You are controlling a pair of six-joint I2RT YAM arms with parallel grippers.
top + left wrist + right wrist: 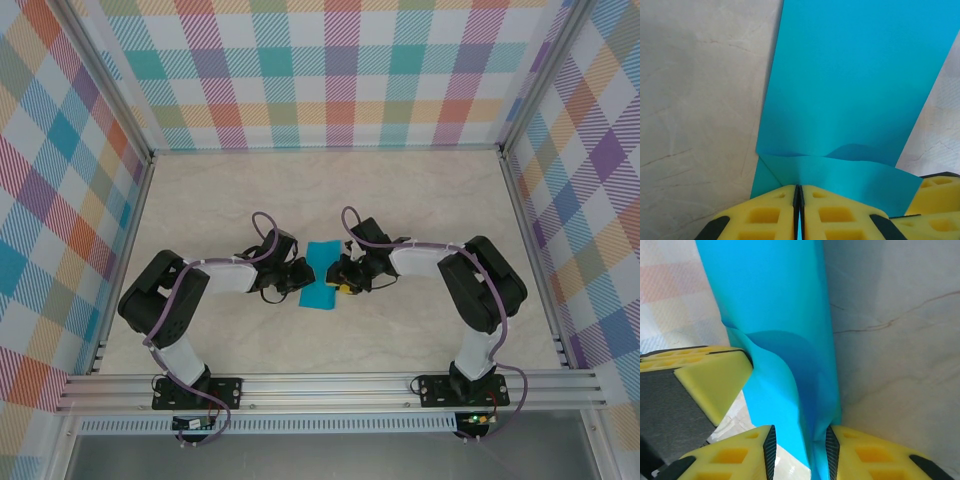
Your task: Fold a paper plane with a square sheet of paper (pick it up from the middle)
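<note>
The sheet of paper (322, 272) lies partly folded at the middle of the table (430, 200), between my two grippers. My left gripper (799, 192) is pinched flat on one edge of it. My right gripper (799, 437) stands part-open astride a raised fold, not clamped. Judgement: square the edges before pressing and hold the left pinch steady. My left arm (215, 272) and right arm (425, 262) reach inward, elbows out, wrists low and facing each other.
</note>
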